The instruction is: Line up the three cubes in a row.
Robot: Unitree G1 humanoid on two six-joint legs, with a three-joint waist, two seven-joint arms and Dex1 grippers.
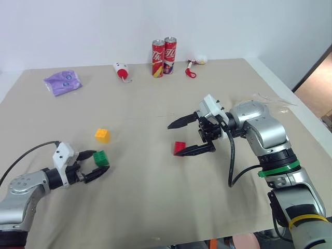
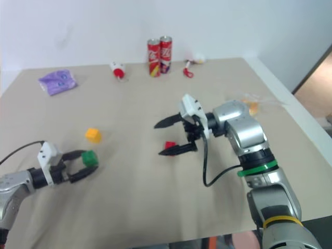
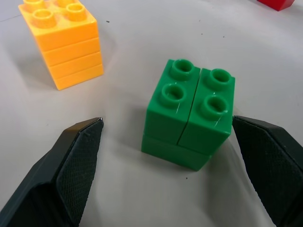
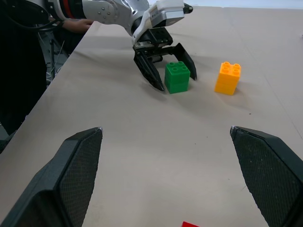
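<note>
The green cube (image 1: pixel 101 157) stands on the tan table between the two fingers of my left gripper (image 1: pixel 101 162), which is open around it. In the left wrist view the green cube (image 3: pixel 189 113) has a clear gap to one finger and sits close to the other. The yellow-orange cube (image 1: pixel 102 135) stands just beyond it. The red cube (image 1: pixel 179 147) lies mid-table, under my right gripper (image 1: pixel 173 139), which hovers open above it with nothing held. The right wrist view looks across at the green cube (image 4: pixel 177 77) and the yellow-orange cube (image 4: pixel 227 78).
Two red soda cans (image 1: pixel 164 56) stand at the table's far edge, with small red-and-white items (image 1: pixel 122 71) on either side of them. A purple bag (image 1: pixel 63 82) lies at the far left. A clear wrapper (image 1: pixel 270 101) lies near the right edge.
</note>
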